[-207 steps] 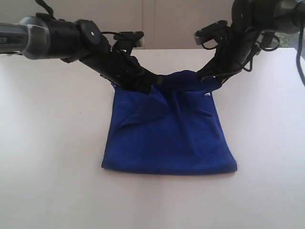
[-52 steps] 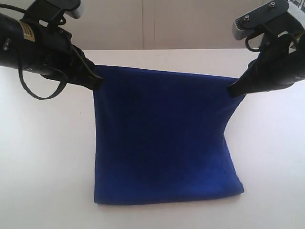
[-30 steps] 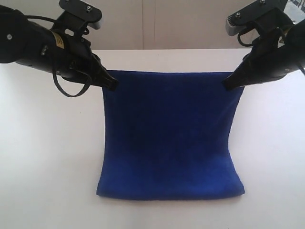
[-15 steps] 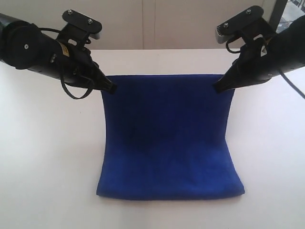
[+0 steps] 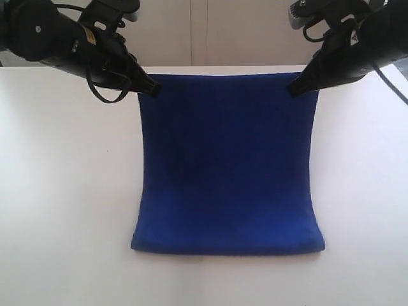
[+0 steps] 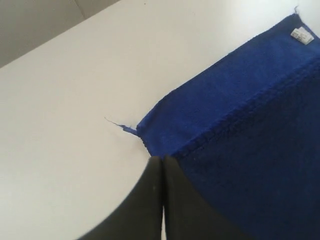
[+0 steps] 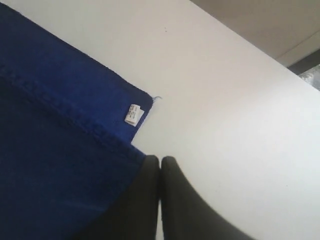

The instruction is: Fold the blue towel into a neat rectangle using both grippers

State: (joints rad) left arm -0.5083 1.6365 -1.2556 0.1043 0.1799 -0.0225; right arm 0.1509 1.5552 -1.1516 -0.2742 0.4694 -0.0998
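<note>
The towel (image 5: pixel 226 166) lies on the table (image 5: pixel 64 191), its near fold flat and its far edge held up. The left gripper (image 5: pixel 152 89) and right gripper (image 5: pixel 293 89) each pinch one far corner, jaws pressed together. Only the wrist views show a lower layer beneath, with a white label (image 7: pixel 133 114) at its corner

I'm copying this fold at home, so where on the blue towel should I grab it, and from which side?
Pinch the two corners of the lifted hemmed edge of the blue towel, one from each outer side, as the left gripper and right gripper do now. Those corners stand free, while the rest drapes down onto the table.
</note>
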